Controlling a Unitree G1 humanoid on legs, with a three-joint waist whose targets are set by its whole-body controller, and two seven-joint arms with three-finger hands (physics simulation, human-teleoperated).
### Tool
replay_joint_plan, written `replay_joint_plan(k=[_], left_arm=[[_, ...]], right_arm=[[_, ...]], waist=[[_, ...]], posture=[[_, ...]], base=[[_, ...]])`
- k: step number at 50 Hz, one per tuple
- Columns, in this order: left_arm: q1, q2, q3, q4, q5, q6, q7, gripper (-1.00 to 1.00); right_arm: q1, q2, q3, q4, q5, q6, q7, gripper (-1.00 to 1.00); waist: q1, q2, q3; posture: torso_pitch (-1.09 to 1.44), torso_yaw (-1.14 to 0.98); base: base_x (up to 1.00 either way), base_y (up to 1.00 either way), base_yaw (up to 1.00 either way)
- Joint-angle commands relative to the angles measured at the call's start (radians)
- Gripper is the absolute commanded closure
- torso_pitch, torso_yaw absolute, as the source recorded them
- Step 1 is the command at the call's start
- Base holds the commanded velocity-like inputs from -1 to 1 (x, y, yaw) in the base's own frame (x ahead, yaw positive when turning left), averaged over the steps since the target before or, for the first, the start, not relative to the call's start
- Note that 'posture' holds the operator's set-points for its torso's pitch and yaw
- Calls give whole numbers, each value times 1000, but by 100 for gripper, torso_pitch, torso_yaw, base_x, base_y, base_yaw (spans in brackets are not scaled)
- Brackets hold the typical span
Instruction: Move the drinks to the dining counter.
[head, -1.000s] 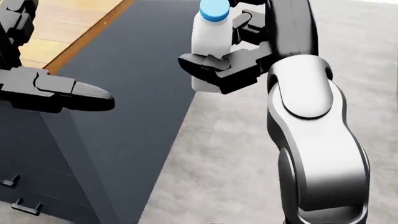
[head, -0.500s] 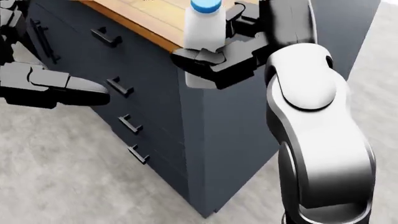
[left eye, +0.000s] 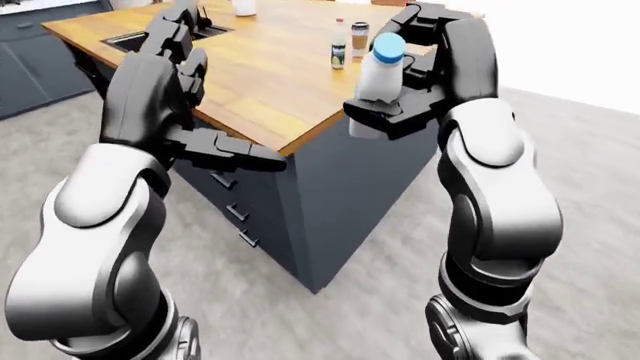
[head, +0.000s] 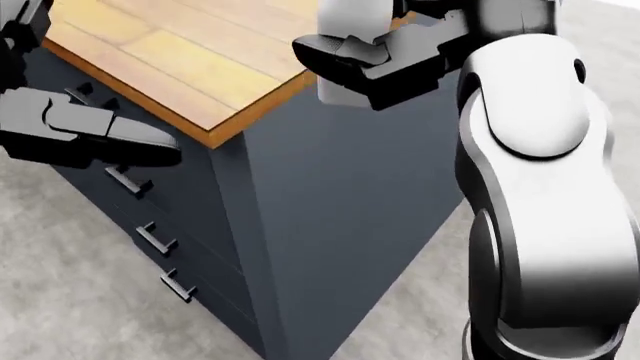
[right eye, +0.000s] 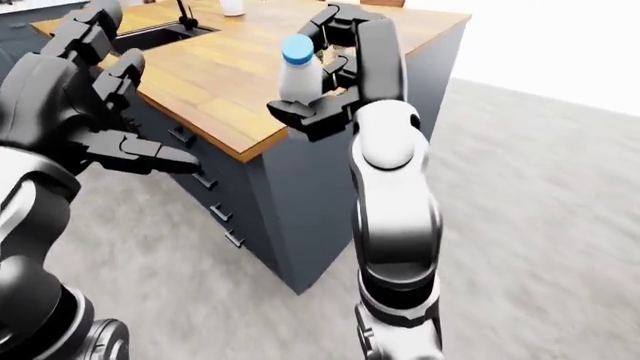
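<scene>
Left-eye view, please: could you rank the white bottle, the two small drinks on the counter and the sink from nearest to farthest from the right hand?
1. White bottle, gripped in the right hand.
2. Two small drinks, just up-left on the wooden counter; too close together to rank.
3. Sink, far left end.

A wide stretch of bare wood on the counter (left eye: 270, 82) is lying open near its corner. At twelve o'clock, a small bottle (left eye: 338, 54) and a jar (left eye: 359, 40) are standing in the way.
</scene>
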Motion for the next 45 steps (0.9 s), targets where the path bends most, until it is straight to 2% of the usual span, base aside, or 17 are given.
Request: replay_joint_plan(k=[1, 4, 5, 6, 8, 12, 15, 17, 20, 22, 27, 31, 32, 37, 40, 41, 45], left_arm=[[-21, 12, 16, -9, 10, -18, 10, -100], [-15, 8, 14, -10, 8, -23, 13, -100], [-20, 13, 19, -13, 6, -15, 11, -100], [-23, 15, 22, -14, 4, -11, 10, -100], [-26, 17, 23, -14, 1, -9, 11, -100], [-44, 30, 32, -13, -8, 5, 10, -100], [-50, 32, 30, -8, -13, 5, 14, -100], [-53, 34, 31, -2, -14, 2, 15, -100], [-56, 39, 32, 2, -17, -1, 16, -100], [-66, 46, 36, -5, -22, 16, 15, -100], [-77, 57, 42, -1, -28, 20, 15, -100], [-71, 57, 45, -5, -33, 19, 16, -100], [-71, 58, 46, -6, -35, 21, 17, -100], [-70, 60, 44, -5, -41, 20, 24, -100], [-69, 60, 42, -2, -42, 16, 26, -100], [-71, 60, 41, -2, -43, 18, 27, -100], [-91, 67, 40, -1, -46, 34, 27, -100]], right_arm=[[-34, 4, 9, -16, 5, -43, 1, 98], [-32, 13, 18, -19, 1, -41, -2, 97], [-37, 13, 18, -22, 0, -34, 1, 97], [-38, 13, 18, -24, -1, -31, 2, 98], [-44, 14, 20, -24, -3, -25, 5, 97], [-66, 12, 17, -26, -10, -12, 13, 96], [-70, 11, 18, -21, -12, -13, 15, 97], [-68, 13, 17, -20, -12, -16, 15, 96], [-66, 18, 16, -24, -8, -16, 16, 96], [-61, 23, 18, -28, -3, -17, 16, 96], [-61, 24, 15, -20, 3, -25, 13, 97], [-66, 22, 14, -22, 5, -19, 12, 98], [-67, 20, 13, -21, 5, -18, 11, 97], [-79, 2, -5, -7, 19, -23, 6, 96], [-93, -12, -10, 9, 26, -25, 8, 96], [-98, -16, -17, 24, 30, -36, 7, 96], [-130, -26, -35, 91, 62, -63, -15, 96]], waist=[[4, -3, -21], [2, 58, -21], [5, 28, -9], [0, 51, 18], [10, 59, -9], [10, 53, -12], [5, 16, 10], [0, -67, -4], [-2, -48, 17], [17, -34, -21], [8, 13, -9], [15, 111, -40], [17, 74, -31], [9, 22, 2], [18, -50, 0], [19, -11, 7], [7, -1, -14]], posture=[[0, 0], [0, 0], [0, 0], [0, 0], [0, 0], [0, 0], [0, 0], [0, 0], [0, 0], [0, 0], [0, 0], [0, 0], [0, 0], [0, 0], [0, 0], [0, 0], [0, 0]], base=[[69, 0, 0], [69, 0, 0], [69, 0, 0], [69, 0, 0], [66, 0, 0], [40, 0, 0], [2, 0, 0], [0, 0, 0], [1, 0, 0], [0, 0, 39], [0, 0, 97], [0, 0, 97], [0, 0, 89], [0, 2, 0], [0, 0, 0], [0, 0, 0], [0, 0, 0]])
